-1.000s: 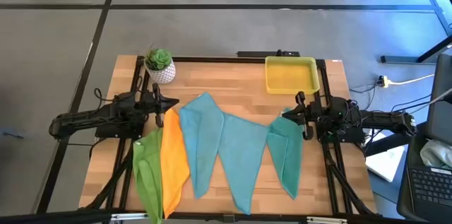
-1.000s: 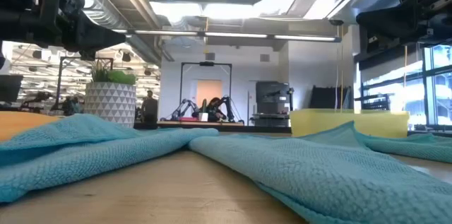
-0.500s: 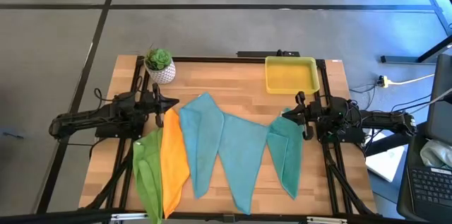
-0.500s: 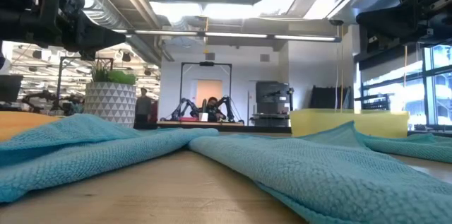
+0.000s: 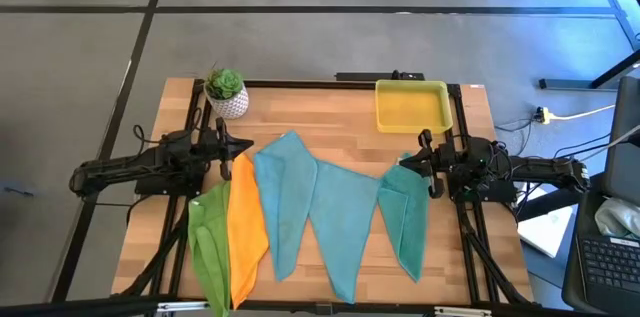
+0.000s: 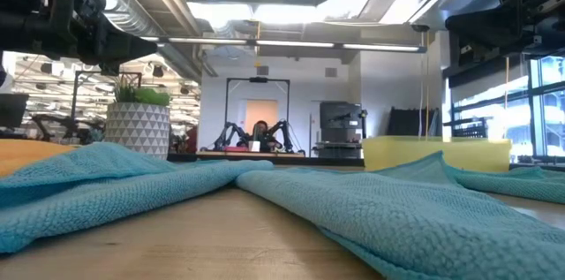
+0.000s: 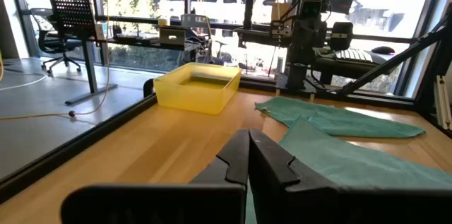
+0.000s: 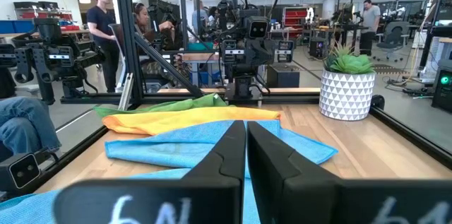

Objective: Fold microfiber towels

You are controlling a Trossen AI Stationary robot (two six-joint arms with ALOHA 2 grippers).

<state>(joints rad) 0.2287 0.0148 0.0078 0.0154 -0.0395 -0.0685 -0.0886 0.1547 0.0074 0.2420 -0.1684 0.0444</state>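
Five microfiber towels lie spread in an overlapping row across the table: a lime green towel point(image 5: 208, 242), an orange towel point(image 5: 245, 219), and three teal towels point(image 5: 282, 202), point(image 5: 340, 222), point(image 5: 405, 212). Some of their near ends reach the table's near edge. My left gripper point(image 5: 243, 149) is shut and held level above the table at the left, its tips over the orange towel's far corner. My right gripper point(image 5: 412, 160) is shut and level at the right, over the far end of the rightmost teal towel. Both pairs of fingers show shut in the wrist views point(image 7: 248, 155), point(image 8: 245, 146).
A yellow tray point(image 5: 411, 104) stands at the far right of the table. A potted plant in a white pot point(image 5: 226, 92) stands at the far left. Black frame rails point(image 5: 196, 117) run along the table's sides. People stand in the room beyond point(image 8: 102, 19).
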